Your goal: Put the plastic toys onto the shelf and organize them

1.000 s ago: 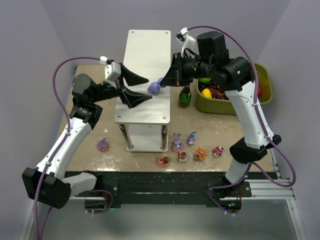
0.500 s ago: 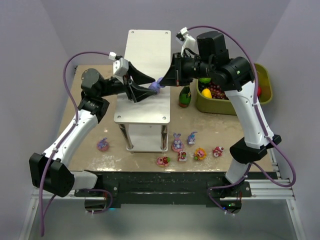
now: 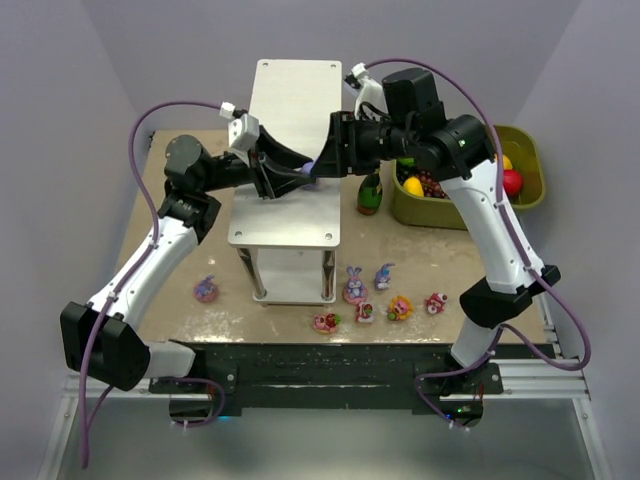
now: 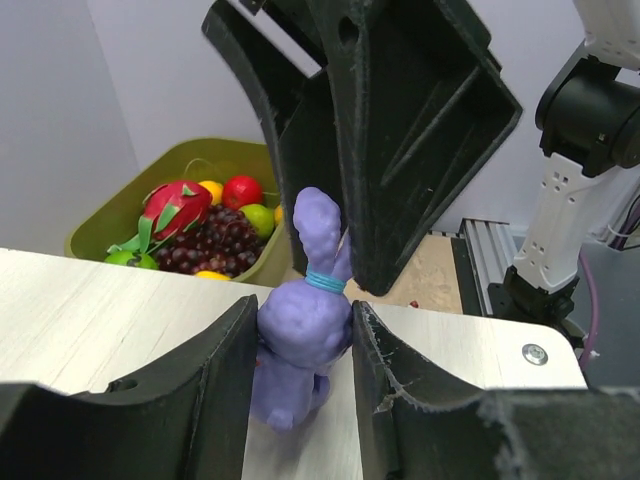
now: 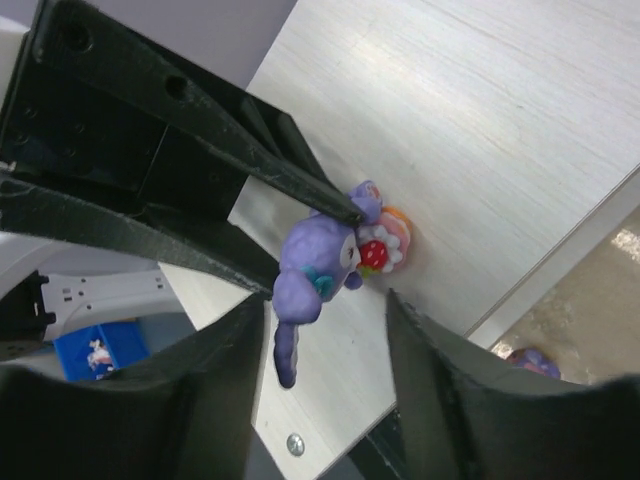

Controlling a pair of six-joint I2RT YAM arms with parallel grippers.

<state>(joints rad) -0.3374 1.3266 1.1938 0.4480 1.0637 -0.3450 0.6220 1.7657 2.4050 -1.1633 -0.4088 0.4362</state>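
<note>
A purple long-eared bunny (image 4: 305,320) is over the shelf's pale top board (image 3: 290,100), near its right edge. My left gripper (image 4: 303,335) is shut on its head, a finger pressed to each side. Just past its ears, my right gripper (image 5: 325,320) stands open, its fingers (image 4: 400,130) clear of the bunny (image 5: 315,260). In the top view both grippers hide nearly all of the toy (image 3: 313,165). Several more small plastic toys (image 3: 354,285) lie on the table in front of the shelf, and one (image 3: 207,290) lies at its left.
An olive-green bin (image 3: 530,150) of fruit stands right of the shelf, with a dark green bottle (image 3: 370,195) between them. The shelf has thin legs and a lower white tier (image 3: 292,275). Grey walls close in the table at the back and sides.
My left gripper reached in from the left and shut on the bunny. My right gripper, which was holding it, has opened and let go.
</note>
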